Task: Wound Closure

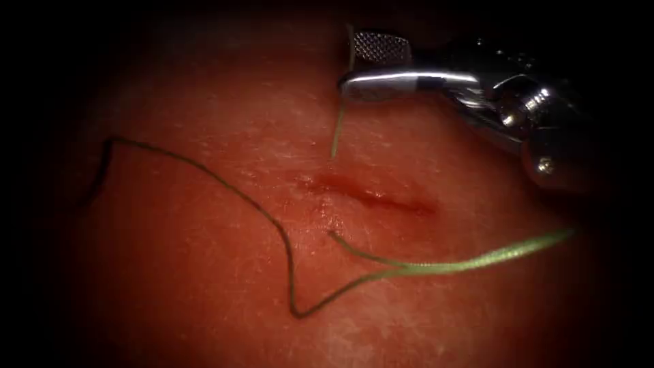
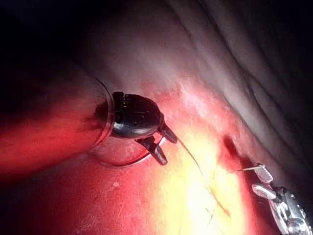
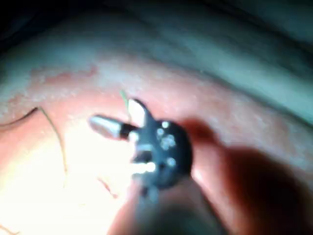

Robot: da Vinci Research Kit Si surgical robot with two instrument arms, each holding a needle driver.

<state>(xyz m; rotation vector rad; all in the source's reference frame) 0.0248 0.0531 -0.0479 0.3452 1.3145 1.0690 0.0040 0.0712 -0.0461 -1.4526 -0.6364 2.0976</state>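
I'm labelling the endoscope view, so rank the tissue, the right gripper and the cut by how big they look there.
1. Tissue, the whole backdrop.
2. Right gripper, open by the thread; nearer the camera, so it looks bigger.
3. Cut.
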